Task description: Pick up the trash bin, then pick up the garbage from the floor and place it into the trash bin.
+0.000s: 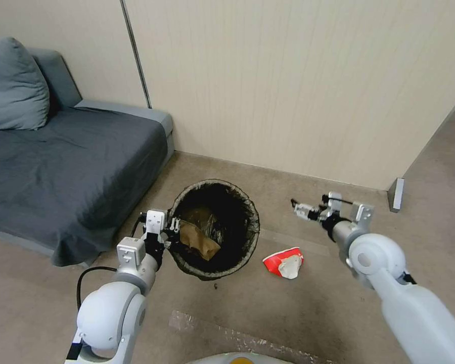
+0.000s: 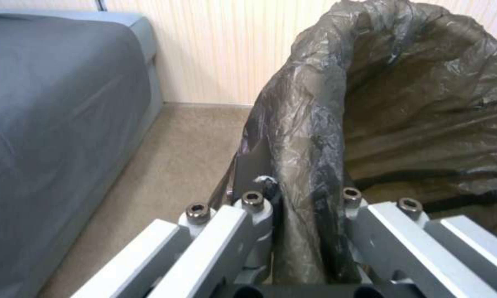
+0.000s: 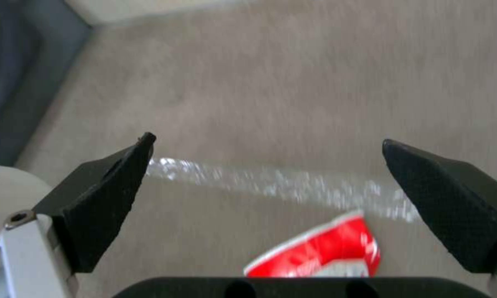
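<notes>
Head view: the trash bin (image 1: 215,230) sits above the floor (image 1: 298,313), near the corner of a grey sofa (image 1: 71,167) and a beige wall (image 1: 298,86). A dark bag lines the trash bin and folds over its rim. Crumpled brown paper (image 1: 199,241) lies inside the trash bin.

The left gripper (image 1: 173,227) is at the near-left rim of the trash bin. In the left wrist view the left gripper (image 2: 309,215) is clamped on the bag-covered rim, one finger outside the wall and one inside.

A red-and-white wrapper (image 1: 284,263) lies on the floor to the right of the trash bin, apart from it, just beside a strip of clear tape (image 1: 288,237).

The right gripper (image 1: 301,210) hangs above the floor, farther from the robot than the wrapper and touching nothing. In the right wrist view its black fingertips (image 3: 102,198) stand wide apart, with the red-and-white wrapper (image 3: 325,252) on the floor below them.
</notes>
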Robot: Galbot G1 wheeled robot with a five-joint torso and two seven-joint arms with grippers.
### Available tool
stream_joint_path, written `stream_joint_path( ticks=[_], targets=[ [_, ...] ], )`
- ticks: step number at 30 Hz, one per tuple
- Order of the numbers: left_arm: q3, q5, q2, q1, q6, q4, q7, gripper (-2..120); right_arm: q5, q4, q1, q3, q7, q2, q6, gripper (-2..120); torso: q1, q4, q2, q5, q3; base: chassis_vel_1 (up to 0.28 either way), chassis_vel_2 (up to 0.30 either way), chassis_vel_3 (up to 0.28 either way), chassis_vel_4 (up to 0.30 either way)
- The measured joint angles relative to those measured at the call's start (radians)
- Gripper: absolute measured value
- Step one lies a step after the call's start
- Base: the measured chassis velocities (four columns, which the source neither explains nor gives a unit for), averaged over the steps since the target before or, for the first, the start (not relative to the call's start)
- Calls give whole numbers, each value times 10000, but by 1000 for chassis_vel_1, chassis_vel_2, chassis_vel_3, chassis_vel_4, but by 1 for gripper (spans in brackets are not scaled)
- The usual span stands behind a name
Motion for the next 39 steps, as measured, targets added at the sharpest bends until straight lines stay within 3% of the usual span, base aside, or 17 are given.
stream_joint_path(
  ticks=[9,13,25,32,39],
  targets=[
    [54,63,-5,-20,-10,34,0,5,760,-1309,464,-520,1344,947,149,100,0,2,0,2,0,0,0,0,0],
    [79,138,-46,-20,-6,69,-1,5,1436,-1849,724,-965,2402,1355,260,100,0,3,0,1,0,0,0,0,0],
    [134,296,-110,-1,-42,151,-2,5,1330,-3383,1204,-1381,4222,1997,1144,100,0,1,0,3,0,0,0,0,0],
    [197,382,-163,-8,-60,222,-2,5,1240,-3533,1212,-1391,4226,2037,1227,100,0,1,0,2,0,0,0,0,0],
    [291,546,-217,15,-78,238,1,5,476,-4284,1298,-1409,3247,2290,1309,100,0,1,0,3,0,0,0,0,0]
  ],
)
